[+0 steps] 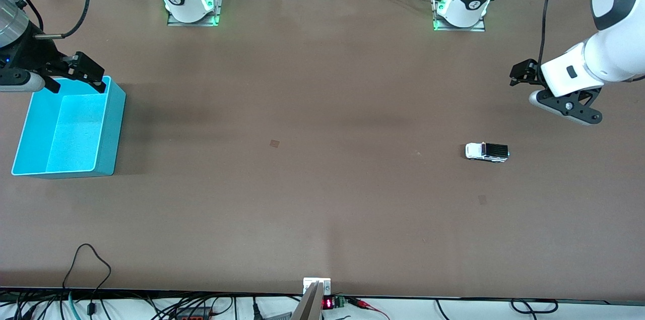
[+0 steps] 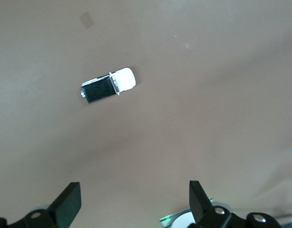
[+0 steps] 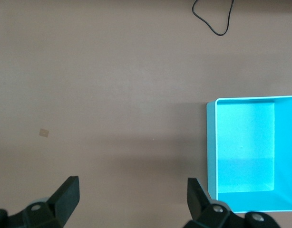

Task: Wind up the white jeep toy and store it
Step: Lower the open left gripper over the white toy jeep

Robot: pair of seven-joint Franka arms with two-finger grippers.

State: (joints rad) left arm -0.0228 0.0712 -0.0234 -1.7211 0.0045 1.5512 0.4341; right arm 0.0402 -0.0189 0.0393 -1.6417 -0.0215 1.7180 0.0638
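The white jeep toy (image 1: 487,151) stands on its wheels on the brown table toward the left arm's end; it also shows in the left wrist view (image 2: 109,86), with its white front and black rear panel. My left gripper (image 1: 524,73) is open and empty, up in the air near the table's end, apart from the jeep; in its wrist view the fingers (image 2: 135,204) stand wide apart. My right gripper (image 1: 78,84) is open and empty over the edge of the turquoise bin (image 1: 113,128) nearest the robots' bases. The right wrist view shows its fingers (image 3: 133,199) wide apart beside the empty bin (image 3: 211,142).
The two arm bases (image 1: 190,2) (image 1: 461,7) stand along the table's edge farthest from the front camera. Two small tape marks (image 1: 274,143) (image 1: 482,199) lie flat on the table. A black cable loop (image 1: 86,264) lies near the edge closest to the front camera.
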